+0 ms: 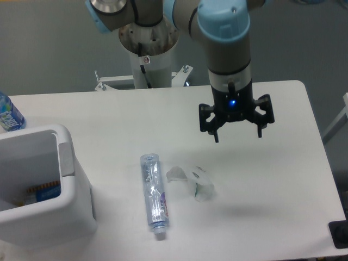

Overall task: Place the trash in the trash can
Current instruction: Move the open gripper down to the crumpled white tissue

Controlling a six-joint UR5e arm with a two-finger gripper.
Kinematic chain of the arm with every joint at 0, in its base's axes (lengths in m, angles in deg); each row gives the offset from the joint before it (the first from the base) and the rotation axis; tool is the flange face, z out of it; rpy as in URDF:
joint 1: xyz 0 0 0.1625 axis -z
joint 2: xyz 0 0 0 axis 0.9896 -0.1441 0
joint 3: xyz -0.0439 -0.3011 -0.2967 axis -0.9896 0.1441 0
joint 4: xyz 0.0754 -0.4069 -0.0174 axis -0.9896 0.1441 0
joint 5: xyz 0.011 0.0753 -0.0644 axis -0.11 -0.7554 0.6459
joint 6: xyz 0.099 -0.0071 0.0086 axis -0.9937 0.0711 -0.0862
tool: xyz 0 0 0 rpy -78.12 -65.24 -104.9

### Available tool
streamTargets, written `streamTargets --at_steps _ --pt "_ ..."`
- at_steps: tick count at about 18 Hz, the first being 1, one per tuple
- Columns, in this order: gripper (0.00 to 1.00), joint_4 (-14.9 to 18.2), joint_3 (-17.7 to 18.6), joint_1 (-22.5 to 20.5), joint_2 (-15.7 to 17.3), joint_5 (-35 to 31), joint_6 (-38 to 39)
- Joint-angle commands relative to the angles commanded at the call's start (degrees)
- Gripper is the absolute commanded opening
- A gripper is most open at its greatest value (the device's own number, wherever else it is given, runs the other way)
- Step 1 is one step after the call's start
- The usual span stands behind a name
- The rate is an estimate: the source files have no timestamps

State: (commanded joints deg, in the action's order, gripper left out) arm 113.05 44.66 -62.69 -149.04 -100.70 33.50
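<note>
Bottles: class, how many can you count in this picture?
2: a flattened bottle lying mid-table beside the crumpled wrapper, and an upright one at the left edge. The bin may hide more.

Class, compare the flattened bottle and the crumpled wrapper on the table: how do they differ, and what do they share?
The bottle is long and narrow; the wrapper is short and lumpy. The bottle is clear with a bluish label and white cap; the wrapper is white. The bottle lies nearer the bin; the wrapper lies more nearly below the open pincer. Both rest on the table, untouched.
</note>
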Motion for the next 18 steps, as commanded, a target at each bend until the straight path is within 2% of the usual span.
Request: streamTargets --at_steps 2,4,6,11,15,18 --pt "1.00 -1.4 2.0 0.0 -1.0 0.0 5.7" --pt "1.00 -5.8 4.7 0.2 -2.1 -0.1 13.0" --pt "1.00 -9.1 7.5 0.5 -4.1 0.1 15.4" --pt "1.00 -9.5 5.7 1.9 -9.0 1.1 23.9" --pt "1.00 -9.8 4.4 1.9 -10.8 3.5 27.7" --pt "1.00 -12.5 4.1 2.0 -12.8 3.6 30.6"
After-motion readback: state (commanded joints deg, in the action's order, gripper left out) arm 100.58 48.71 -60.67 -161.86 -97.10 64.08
